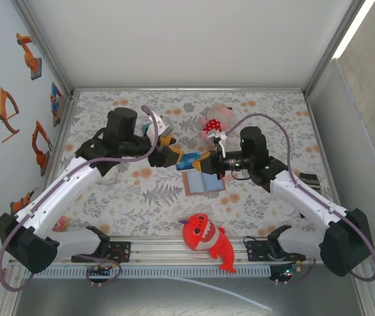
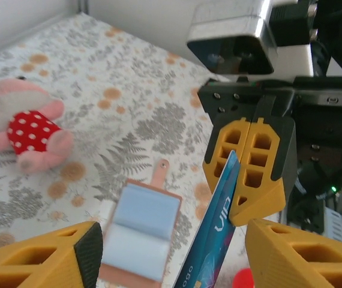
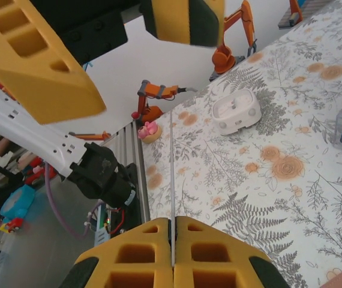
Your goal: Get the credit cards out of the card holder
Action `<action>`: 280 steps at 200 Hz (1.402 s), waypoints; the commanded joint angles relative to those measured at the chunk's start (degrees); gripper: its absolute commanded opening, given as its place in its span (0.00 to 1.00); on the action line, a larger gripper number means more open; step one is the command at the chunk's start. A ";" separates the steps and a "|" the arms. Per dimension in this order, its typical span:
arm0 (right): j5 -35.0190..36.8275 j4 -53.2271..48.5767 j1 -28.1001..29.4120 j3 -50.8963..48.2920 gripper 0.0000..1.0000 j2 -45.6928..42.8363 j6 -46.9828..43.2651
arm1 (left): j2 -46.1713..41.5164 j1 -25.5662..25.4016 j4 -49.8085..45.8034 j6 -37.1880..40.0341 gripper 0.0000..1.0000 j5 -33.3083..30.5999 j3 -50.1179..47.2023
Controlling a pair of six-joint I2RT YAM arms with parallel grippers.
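**Operator:** Teal card, where is it?

**Spotter:** The teal card [image 2: 210,252] is out of the card holder [image 2: 140,211], in the air just beyond its far edge. Your right gripper [image 2: 243,180] has it by one end, jaws closed flat on it. The card holder lies open on the table, tab pointing to your right.

**Operator:** And my left gripper?

**Spotter:** Your left gripper [image 2: 171,240] is spread wide, holding nothing, one finger on each side of the card and touching neither face.

**Operator:** What could spoil this?

**Spotter:** As I judge it, the thin card is gripped at one end only. If you close the left off-centre, it could lever the card round in that pinch. If you loosen the right before the left has bitten, the card drops back onto the card holder.

**Operator:** Which view do I trust?

**Spotter:** The left wrist shows the card's printed face and the holder's blue-grey pockets, too blurred to tell whether more cards remain. The right wrist shows the card edge-on, a thin line, so check your centring there. The top camera adds the red shark plush [image 1: 204,238] on the holder's near side.
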 commanded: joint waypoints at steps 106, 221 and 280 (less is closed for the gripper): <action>-4.58 -6.25 0.29 3.95 0.00 -0.42 -5.54 | 9.52 0.05 -12.35 10.19 0.46 15.40 7.00; 14.30 -17.21 -0.02 4.67 0.57 -3.87 -10.59 | 11.13 5.71 -9.07 17.60 0.00 4.34 4.17; 32.17 -23.39 -0.26 5.85 0.67 -6.22 -7.42 | 17.55 14.19 -3.60 23.39 0.00 -2.61 3.85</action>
